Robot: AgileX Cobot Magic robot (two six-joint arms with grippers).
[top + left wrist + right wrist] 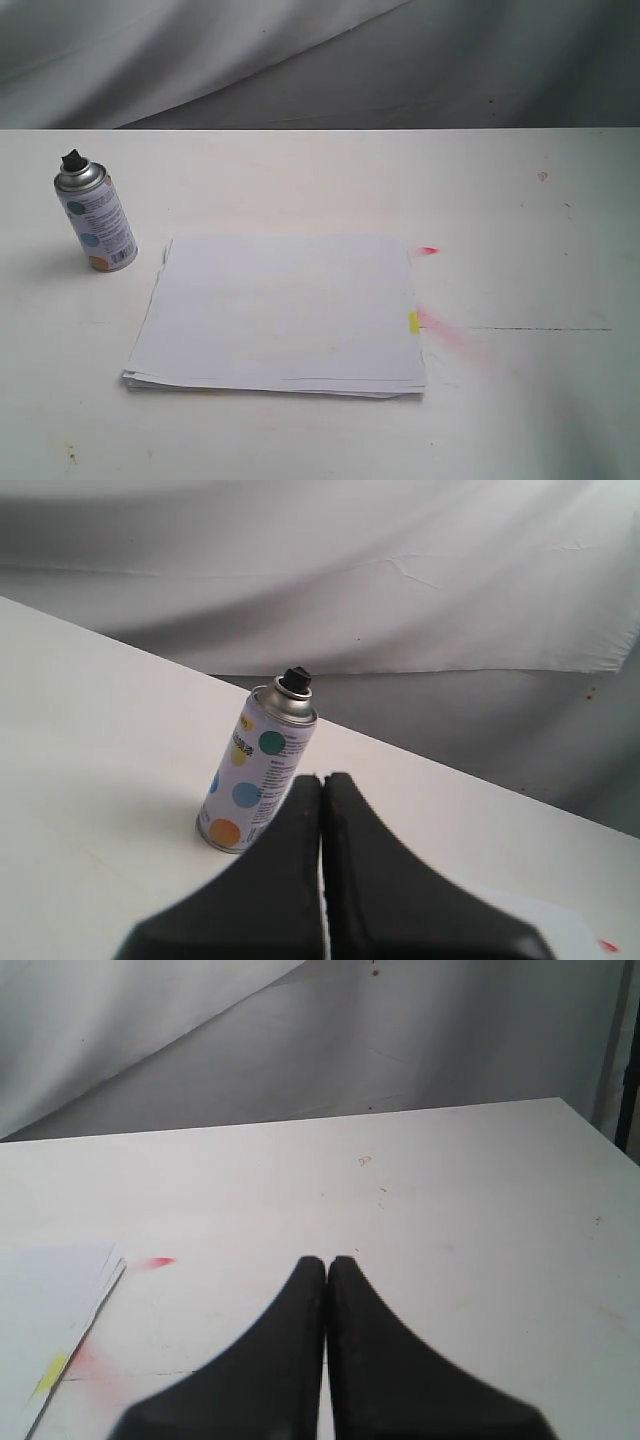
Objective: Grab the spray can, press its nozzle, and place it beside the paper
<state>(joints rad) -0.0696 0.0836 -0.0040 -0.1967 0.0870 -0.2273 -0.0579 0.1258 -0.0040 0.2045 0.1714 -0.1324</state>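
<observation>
From across the room, the spray can point(95, 217) stands upright just beside the paper point(280, 312), nozzle point(73, 159) on top, free for grasping. Over the left gripper point(322, 785), jaws clenched on nothing, the can waits ahead. The right gripper point(326, 1265), also pressed closed, idles beyond the paper's yellow tab point(51, 1373).

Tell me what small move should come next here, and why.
Probably open the left tool. It is shut, empty and short of the spray can, which stands upright, untouched, left of the paper. The shut right tool is far from the can.
</observation>
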